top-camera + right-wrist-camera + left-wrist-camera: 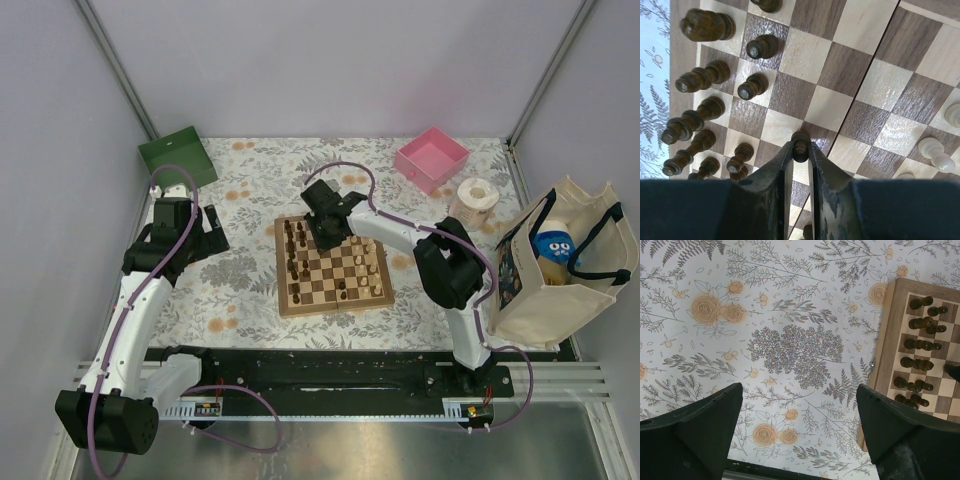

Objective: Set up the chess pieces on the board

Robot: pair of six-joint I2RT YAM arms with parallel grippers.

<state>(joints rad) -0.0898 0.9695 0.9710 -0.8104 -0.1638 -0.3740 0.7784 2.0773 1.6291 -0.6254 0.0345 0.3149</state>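
Your right gripper (800,147) is pinched tight on one dark piece (800,138). The two fingers (767,190) squeeze it from both sides, and only its little round top pokes out past the tips. You hold it over the board (330,306), close to the fold line down the middle, where a pale square meets a dark one. From the wrist view you cannot tell if its foot touches the wood or hangs just above it.

Most of the other dark pieces (702,80) stand in two rows along the left edge of the board in that view. A few pale pieces (936,152) stand on the right side, well apart from the one you hold.

Your left gripper (799,390) is spread wide and holds nothing. It hangs above the flowery cloth (790,350), and the edge of the board is off to its right. In the top view this arm is left of the board and does not touch it.

A green box (178,160) sits at the far left corner of the table. A pink box (432,158) sits at the far right, with a white roll (476,198) just beside it. A cloth bag (560,290) stands at the right edge of the table, with something blue (555,248) inside it.
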